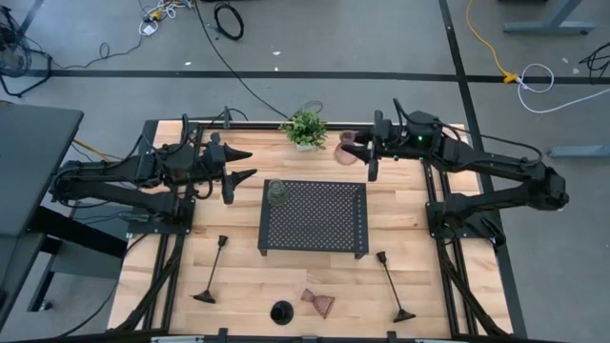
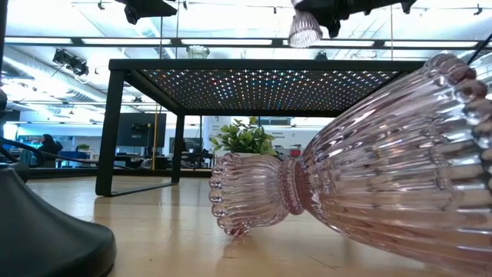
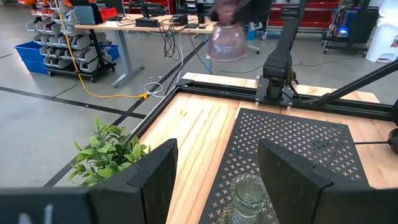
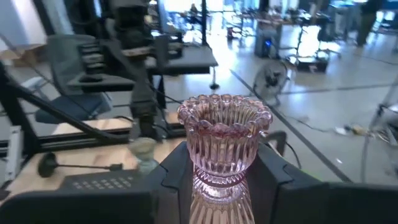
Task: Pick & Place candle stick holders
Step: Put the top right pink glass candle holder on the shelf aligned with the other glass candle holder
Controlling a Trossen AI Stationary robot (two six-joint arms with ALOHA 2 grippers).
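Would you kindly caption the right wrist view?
Right gripper holds a pink glass candle holder aloft above the table.

Grey concrete floor [image 1: 362,38] crossed by black tape and loose cables [image 1: 229,19] — beyond it, a desk [image 3: 134,25], blue bins [image 3: 34,53], a floor fan [image 4: 272,78].

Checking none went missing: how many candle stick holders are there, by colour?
Greenish glass holder: 1
Pinkish glass: 2, a held holder and a lying holder
Black: 3, left tall holder, right tall holder, squat holder
Total: 6
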